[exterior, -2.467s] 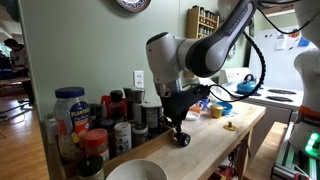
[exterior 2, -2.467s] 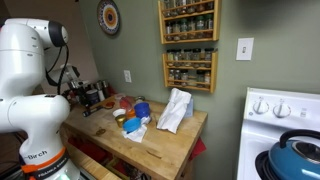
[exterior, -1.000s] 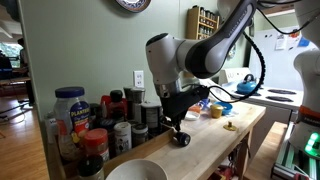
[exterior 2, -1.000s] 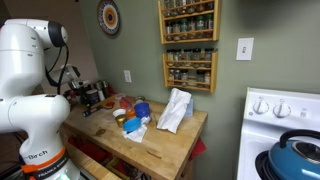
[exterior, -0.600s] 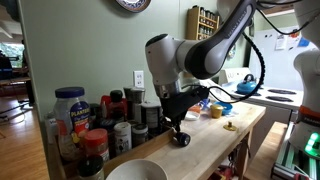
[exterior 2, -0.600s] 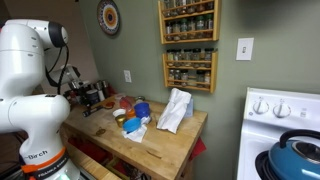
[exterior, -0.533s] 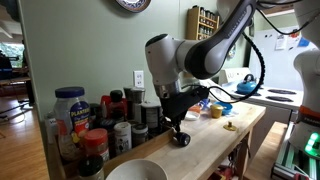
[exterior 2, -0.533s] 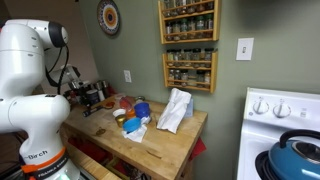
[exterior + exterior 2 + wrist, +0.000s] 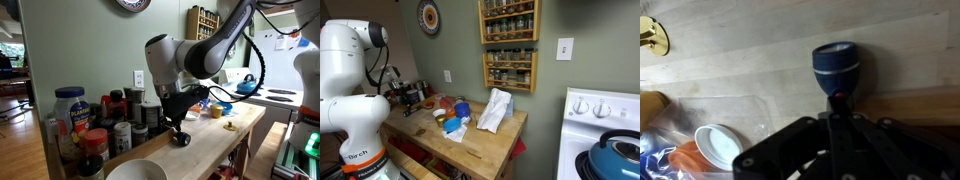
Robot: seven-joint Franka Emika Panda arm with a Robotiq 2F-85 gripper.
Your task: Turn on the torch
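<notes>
Torch [image 9: 835, 60] on counter [image 9: 750, 55], touching tip of hand [image 9: 838, 100]; hand clenched, nothing grasped.

Glossy white rounded arm [image 9: 188, 55] (black cable [image 9: 263, 62] alongside).

Green wall [image 9: 460, 45] with spice racks [image 9: 508, 45], decorative plate [image 9: 428, 17]; wooden counter [image 9: 205, 145].

In the wrist view the gripper [image 9: 837, 104] hides the near end of the torch [image 9: 835, 60]; its finger spacing cannot be told.
</notes>
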